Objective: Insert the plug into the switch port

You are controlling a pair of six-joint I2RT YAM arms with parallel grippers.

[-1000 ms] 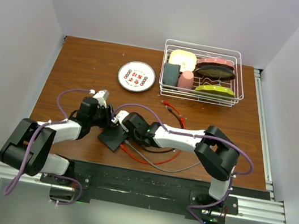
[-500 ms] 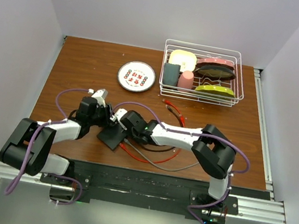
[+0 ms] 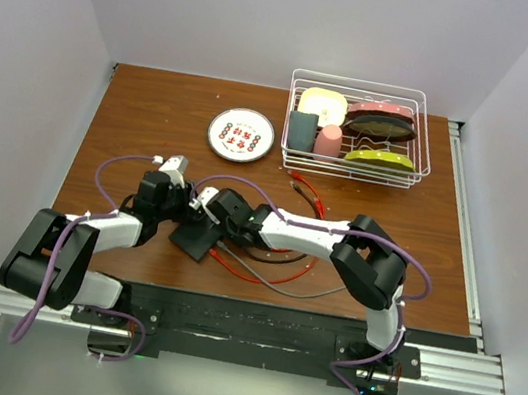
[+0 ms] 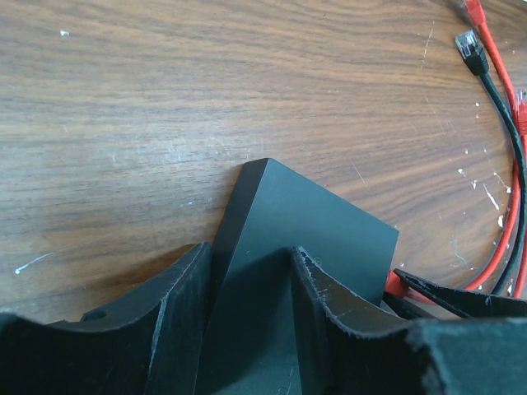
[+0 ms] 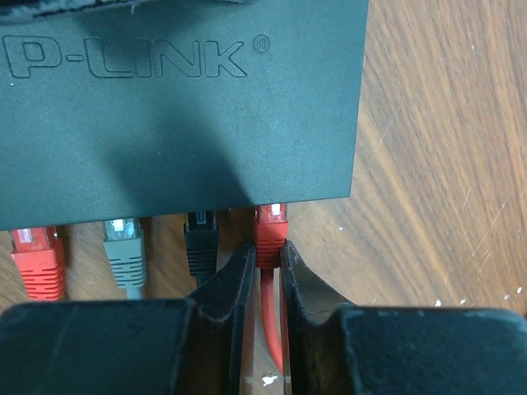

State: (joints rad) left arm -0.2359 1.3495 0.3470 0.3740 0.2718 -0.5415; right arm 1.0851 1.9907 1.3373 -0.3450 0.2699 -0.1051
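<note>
R claw (image 5: pixel 263 251) is clenched on the red plug (image 5: pixel 271 229). The plug's nose meets the port edge of the switch (image 5: pixel 181 123) dead at 12 o'clock, long axis 6-to-12, so the push looks straight ahead w/ no turn. At 9 o'clock a black plug (image 5: pixel 200 239), grey plug (image 5: pixel 123 247) and second red plug (image 5: pixel 37 259) crowd that side. L claw (image 4: pixel 249 257) grips the switch's far side, bracing it on the worktop (image 4: pixel 165 99). White plate (image 3: pixel 241 134) and wire rack (image 3: pixel 356 132) lie well apart, approx. 12 o'clock.
</note>
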